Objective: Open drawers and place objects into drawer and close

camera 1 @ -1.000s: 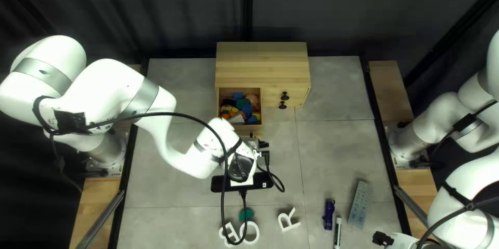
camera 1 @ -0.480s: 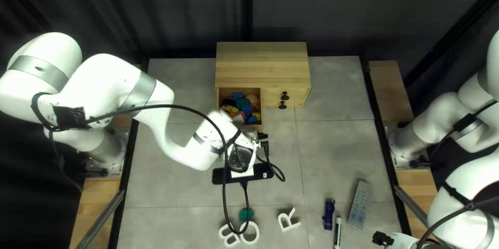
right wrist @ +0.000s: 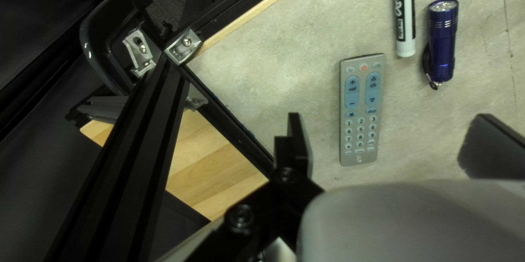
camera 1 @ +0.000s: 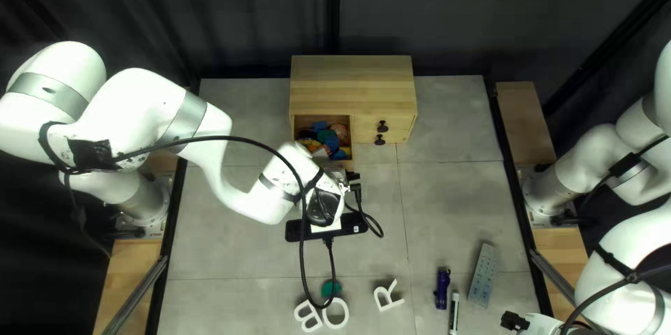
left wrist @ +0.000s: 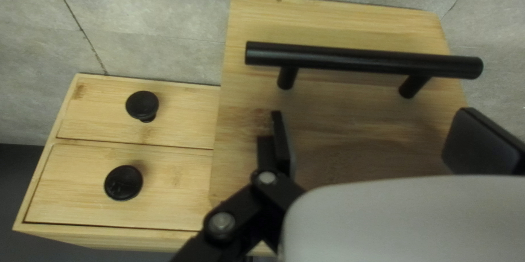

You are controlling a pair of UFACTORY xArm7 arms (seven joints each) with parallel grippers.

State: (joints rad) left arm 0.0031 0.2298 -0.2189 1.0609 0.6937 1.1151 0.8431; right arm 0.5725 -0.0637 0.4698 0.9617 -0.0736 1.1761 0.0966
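- Top left view, right edge: right arm [camera 1: 625, 254], cut off.
- Bottom edge: marker [camera 1: 454, 312], end cropped.
- Upper centre: drawer contents [camera 1: 326, 138], too small to identify.
- Bottom centre: green object [camera 1: 326, 288], partly hidden by cable [camera 1: 302, 251].

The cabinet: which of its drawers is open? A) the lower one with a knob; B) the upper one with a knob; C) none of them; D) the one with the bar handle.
D: the bar-handle drawer stands out from the cabinet with colourful things inside, while both knob drawers sit closed.
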